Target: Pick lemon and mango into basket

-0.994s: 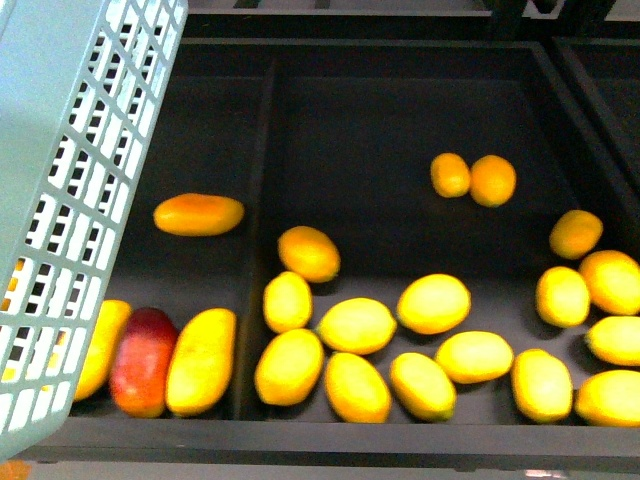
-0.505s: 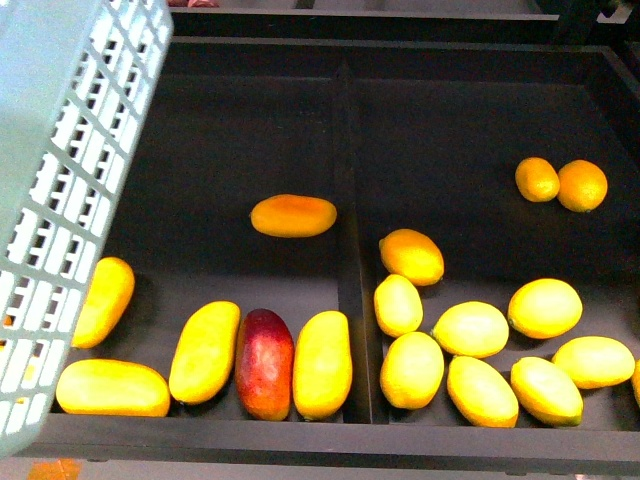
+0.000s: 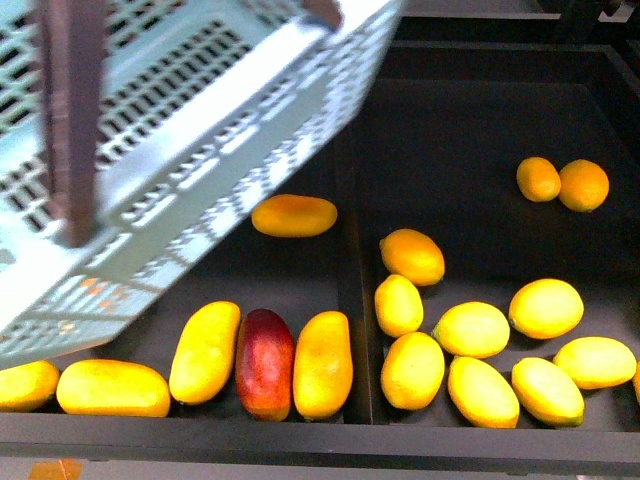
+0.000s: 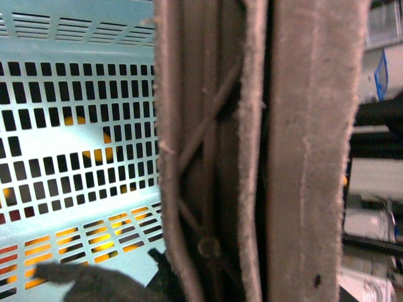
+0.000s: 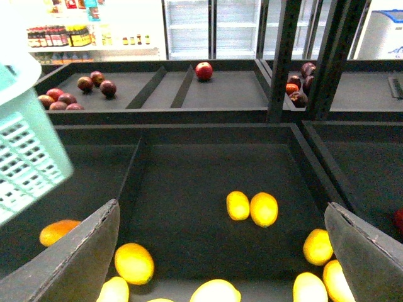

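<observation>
Swung in from the left edge, the teal slotted basket (image 3: 200, 130) now hangs tilted and blurred over the left compartment; the smooth, elongated mango (image 3: 322, 363) lies at that compartment's front; the plump lemon (image 3: 411, 257) sits just right of the divider (image 3: 350, 270); levelling the basket first seems wise. From the left wrist, a rough brown handle (image 4: 252, 151) fills the frame; the left gripper's state cannot be told. From the right wrist, the right gripper (image 5: 221, 214) gapes wide and empty above the lemons.

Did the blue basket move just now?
Yes. The basket swung right: its far corner now reaches past the bin divider, which it was well left of before.
</observation>
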